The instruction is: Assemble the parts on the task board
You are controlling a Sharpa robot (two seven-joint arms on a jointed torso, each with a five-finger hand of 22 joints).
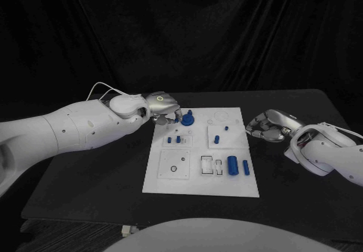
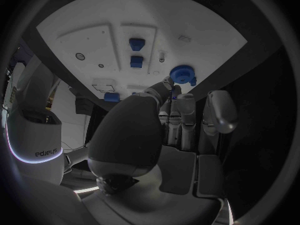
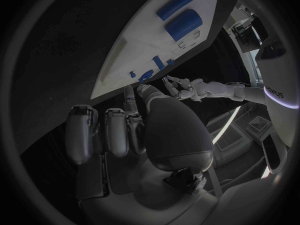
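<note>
task board point(image 1: 203, 181) on black table point(image 1: 91, 184), dark curtain point(image 1: 196, 42)

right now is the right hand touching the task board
Apart: the head view shows the right fingertips at the task board's right edge, but they are well above it.

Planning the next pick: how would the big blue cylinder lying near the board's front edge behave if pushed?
The big blue cylinder lies on its side, so it would probably roll. It looks like rigid plastic, likely light. The task board seems smooth, so it may slide too.

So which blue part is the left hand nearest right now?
The small blue piece between the left hand's fingertips; most other blue pieces lie farther down the board.
</note>
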